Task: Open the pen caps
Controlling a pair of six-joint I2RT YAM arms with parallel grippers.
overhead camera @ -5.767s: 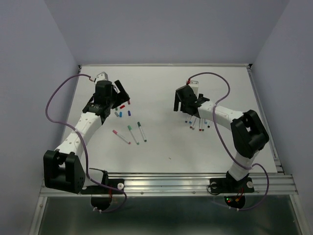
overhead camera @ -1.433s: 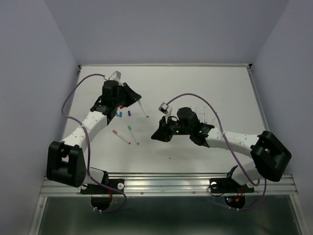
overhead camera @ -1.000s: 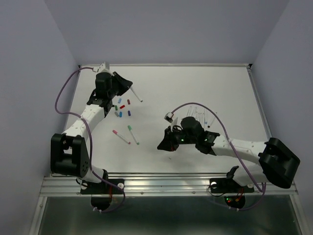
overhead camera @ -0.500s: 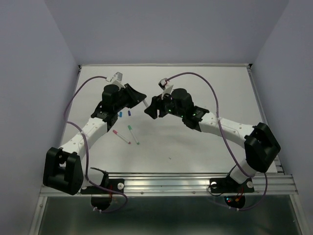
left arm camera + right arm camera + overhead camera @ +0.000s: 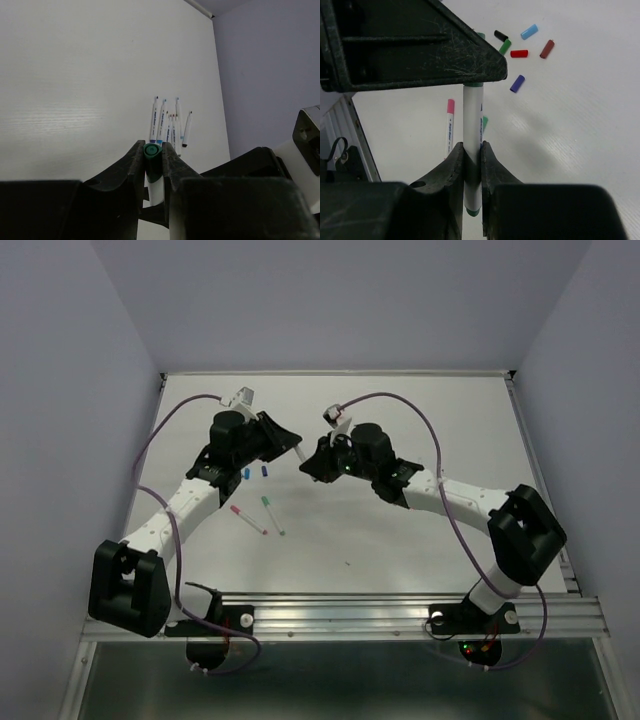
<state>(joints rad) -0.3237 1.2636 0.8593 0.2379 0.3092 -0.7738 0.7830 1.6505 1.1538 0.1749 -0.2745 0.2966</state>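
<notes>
With the left gripper [image 5: 152, 169] pinching the green cap [image 5: 151, 152] and the right gripper [image 5: 472, 161], at its 4 o'clock from above, clamped narrow on the pen [image 5: 472, 125], pull straight apart along the pen's axis.

White arms [image 5: 163, 516], black joints [image 5: 126, 586], purple cables [image 5: 383, 394]

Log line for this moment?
left gripper: shut on green cap | right gripper: shut on pen | state: cap on

A robotics lab cell: white table [image 5: 470, 410] boxed by plain lilac walls [image 5: 330, 300], aluminium rail [image 5: 340, 613] in front.
</notes>
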